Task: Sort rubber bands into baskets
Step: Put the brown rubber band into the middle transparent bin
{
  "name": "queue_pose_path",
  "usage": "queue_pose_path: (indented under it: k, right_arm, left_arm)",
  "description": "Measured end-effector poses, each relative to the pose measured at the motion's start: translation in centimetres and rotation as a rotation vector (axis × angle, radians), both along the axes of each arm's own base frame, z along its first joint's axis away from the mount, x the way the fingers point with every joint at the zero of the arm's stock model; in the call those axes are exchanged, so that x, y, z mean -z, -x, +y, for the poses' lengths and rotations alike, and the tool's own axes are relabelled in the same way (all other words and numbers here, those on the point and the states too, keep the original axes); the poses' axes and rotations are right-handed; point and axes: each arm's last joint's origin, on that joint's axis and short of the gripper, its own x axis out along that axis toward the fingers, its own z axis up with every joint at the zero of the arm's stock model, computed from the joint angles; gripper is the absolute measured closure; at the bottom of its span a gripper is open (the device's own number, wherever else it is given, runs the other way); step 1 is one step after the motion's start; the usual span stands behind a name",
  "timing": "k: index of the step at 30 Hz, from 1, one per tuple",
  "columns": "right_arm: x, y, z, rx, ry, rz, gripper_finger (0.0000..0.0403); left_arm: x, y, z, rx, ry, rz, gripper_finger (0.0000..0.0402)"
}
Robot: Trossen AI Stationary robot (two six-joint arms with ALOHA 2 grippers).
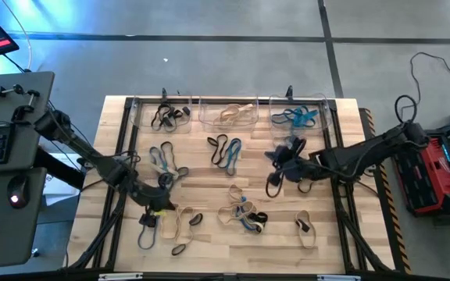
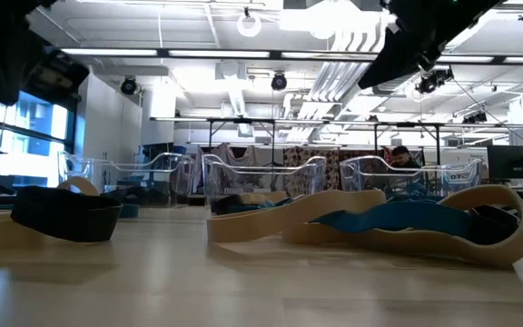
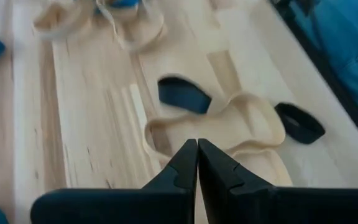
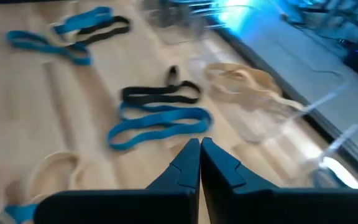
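- Table (image 1: 209, 176): pale wood-plank top, seen whole from above.
- Baskets: three clear bins in a row along the far edge. Left basket (image 1: 143, 117) holds black bands, middle basket (image 1: 209, 117) holds tan bands, right basket (image 1: 326, 115) holds blue bands.
- Rubber bands, loose on the table: a blue and black pair (image 1: 225, 152) at centre, just near of the middle basket; a grey-blue and black cluster (image 1: 162, 160) left of centre; a tan, blue and black heap (image 1: 242, 215) near centre; a tan loop with a small black band (image 1: 305, 229) at near right; tan and black loops (image 1: 180, 224) at near left.
- Left gripper (image 3: 197, 155): over the near-left part of the table, fingers clenched together, nothing seen between them. Just beyond its tips lies a wavy tan band (image 3: 229, 124), with one small black band (image 3: 184, 95) beside it and another (image 3: 299, 122) toward the table edge.
- Right gripper (image 4: 200, 152): over the right of centre, near the right basket, fingers pressed together, nothing seen between them. Beyond its tips lie a blue band (image 4: 160, 126) and a black band (image 4: 160, 93) side by side.
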Motion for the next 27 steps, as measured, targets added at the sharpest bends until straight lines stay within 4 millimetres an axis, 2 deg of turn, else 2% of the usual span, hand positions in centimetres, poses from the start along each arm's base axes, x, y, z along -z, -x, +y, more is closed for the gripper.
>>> queue_pose_path:
  k: [3,8,16,20,27]
  right_arm:
    - [0.6,-0.7,1.1,-0.073,-0.008,0.013,0.0401]
    - [2.3,-2.8,2.5,-0.243,-0.009,0.047,0.0401]
    - [4.5,-6.2,2.7,-0.492,-0.049,0.019,0.0402]
    - [4.8,-7.0,2.4,-0.531,-0.038,-0.013,0.0402]
    - [5.0,-7.3,1.7,-0.516,-0.033,-0.005,0.0403]
  left_arm:
    - [0.9,-0.2,-0.4,-0.014,-0.013,0.046,0.0388]
    - [2.3,-0.5,-0.6,-0.065,-0.076,0.113,0.0349]
    - [3.5,-0.5,-0.1,-0.174,-0.138,0.188,0.0295]
    - [4.1,-0.5,0.3,-0.224,-0.133,0.245,0.0287]
    - [4.9,-1.0,0.6,-0.235,-0.095,0.319,0.0286]
